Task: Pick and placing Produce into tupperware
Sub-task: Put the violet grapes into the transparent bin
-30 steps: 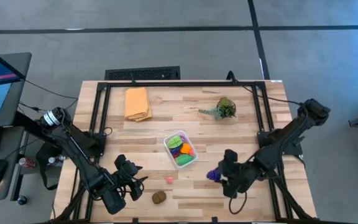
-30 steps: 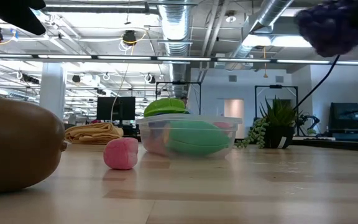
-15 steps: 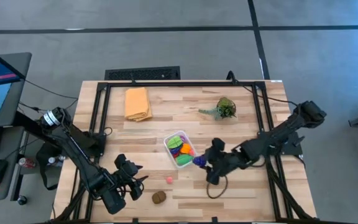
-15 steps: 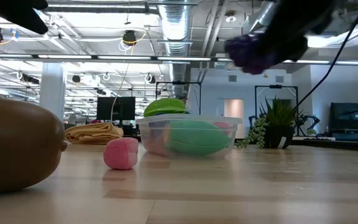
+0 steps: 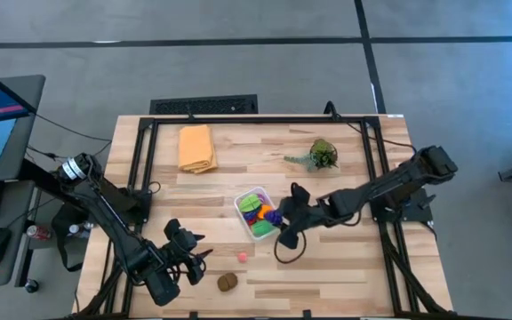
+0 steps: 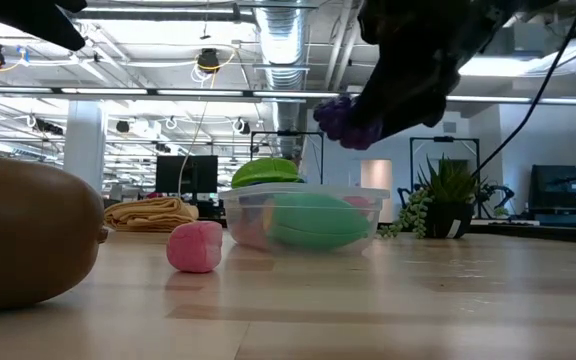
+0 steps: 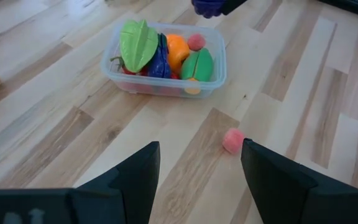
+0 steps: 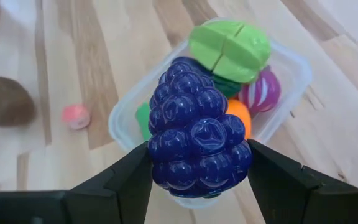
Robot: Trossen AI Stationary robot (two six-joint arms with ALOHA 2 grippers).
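Observation:
My right gripper [image 5: 283, 218] is shut on a purple-blue toy grape bunch [image 8: 197, 130] and hangs above the right rim of the clear tupperware [image 5: 238, 203]. The tupperware stands mid-table and holds green, orange, purple, blue and red pieces. A pink piece [image 5: 241, 257] and a brown kiwi-like piece [image 5: 228, 282] lie on the wood nearer the front edge. My left gripper [image 7: 197, 180] is open and waits above the table's near left part, touching nothing. My right gripper pinches the grape bunch between its two fingers, one on each side of the bunch [image 8: 160, 155]. The fingers come slanting down from the table's right. The bunch [image 6: 348, 120] is lifted clear, above the tupperware's rim [image 6: 373, 192].
A folded orange-yellow cloth [image 5: 196, 148] lies at the far left of the table. A leafy plant sprig [image 5: 321, 156] stands at the far right. Bare wood shows to the right of the tupperware and along the near right edge.
My right gripper has carried the grape bunch from the near right of the table toward the left and a little toward the far edge, until it hangs over the tupperware's right rim. The bunch has stayed lifted and come somewhat lower.

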